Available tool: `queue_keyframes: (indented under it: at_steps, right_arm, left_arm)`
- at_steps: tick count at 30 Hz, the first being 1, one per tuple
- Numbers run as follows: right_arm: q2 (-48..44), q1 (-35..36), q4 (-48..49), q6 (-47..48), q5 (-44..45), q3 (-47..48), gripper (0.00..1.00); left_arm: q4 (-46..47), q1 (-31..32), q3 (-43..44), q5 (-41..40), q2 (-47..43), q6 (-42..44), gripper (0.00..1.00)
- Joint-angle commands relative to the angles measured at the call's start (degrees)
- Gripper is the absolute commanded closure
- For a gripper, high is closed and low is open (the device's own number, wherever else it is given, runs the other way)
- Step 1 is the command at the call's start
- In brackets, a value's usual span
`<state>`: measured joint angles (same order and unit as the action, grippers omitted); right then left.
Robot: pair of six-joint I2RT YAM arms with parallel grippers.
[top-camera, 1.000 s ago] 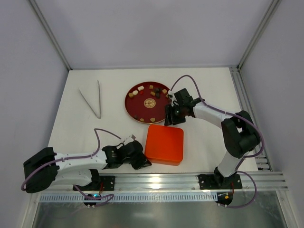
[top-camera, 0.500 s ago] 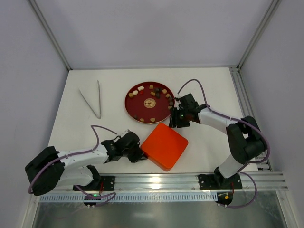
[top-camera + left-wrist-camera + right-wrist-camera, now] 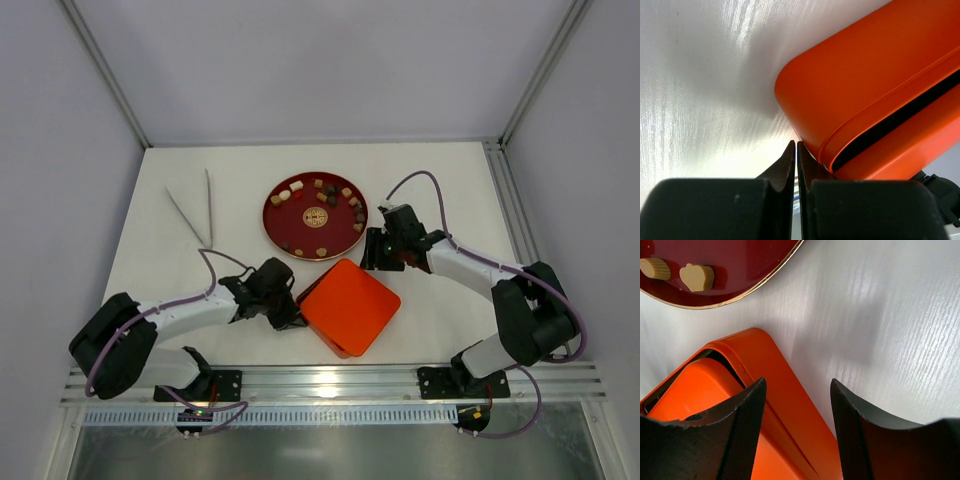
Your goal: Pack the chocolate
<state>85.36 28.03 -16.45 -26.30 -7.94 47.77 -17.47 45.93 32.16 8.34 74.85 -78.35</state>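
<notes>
The inside of the orange box [image 3: 352, 303] is closed to you. The left wrist camera shows only a dark slit between its upper and lower parts, and no view reveals what lies within. From overhead the box sits turned like a diamond near the front of the table [image 3: 450, 190], its lower part peeking out along the near edge.

Your left gripper [image 3: 296, 319] lies low at the box's left corner. Its fingers [image 3: 782, 167] are pressed tight together with nothing between them. The tips come right up against that rounded corner, but you cannot tell whether they touch it.

Your right gripper [image 3: 372, 260] hangs at the box's far corner, between the box and the red tray [image 3: 283, 228]. Its fingers [image 3: 747, 415] are spread apart and hold nothing, with bare table and the box's edge showing in the gap. One finger overlaps the corner in the wrist view, and contact there is just as unclear.

The chocolate [image 3: 322, 251] rests on the red tray, just beyond the box. Dark brown, light brown and cream pieces are scattered around a gold medallion at the tray's centre. The right wrist camera catches only the tray's rim and two cream pieces.

A pair of tongs [image 3: 195, 212] lies well apart at the far left of the table.
</notes>
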Motion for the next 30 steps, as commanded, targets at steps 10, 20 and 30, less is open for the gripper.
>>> queue_keyframes:
  at_steps: [10,20,30]
  right_arm:
    - [-0.8,-3.86,-1.48,-2.7,-4.01,1.98,0.36]
    - [-5.64,-10.27,-0.34,-6.92,-2.69,-0.56,0.32]
    - [-10.38,-14.85,-0.08,-9.2,-2.25,-6.62,0.32]
  left_arm:
    - [7.72,-3.12,2.82,0.89,-3.56,1.44,1.0]
    - [1.66,-3.92,1.5,2.38,-9.81,3.81,1.0]
    - [-1.68,-6.55,-0.35,2.39,-14.99,6.18,0.97]
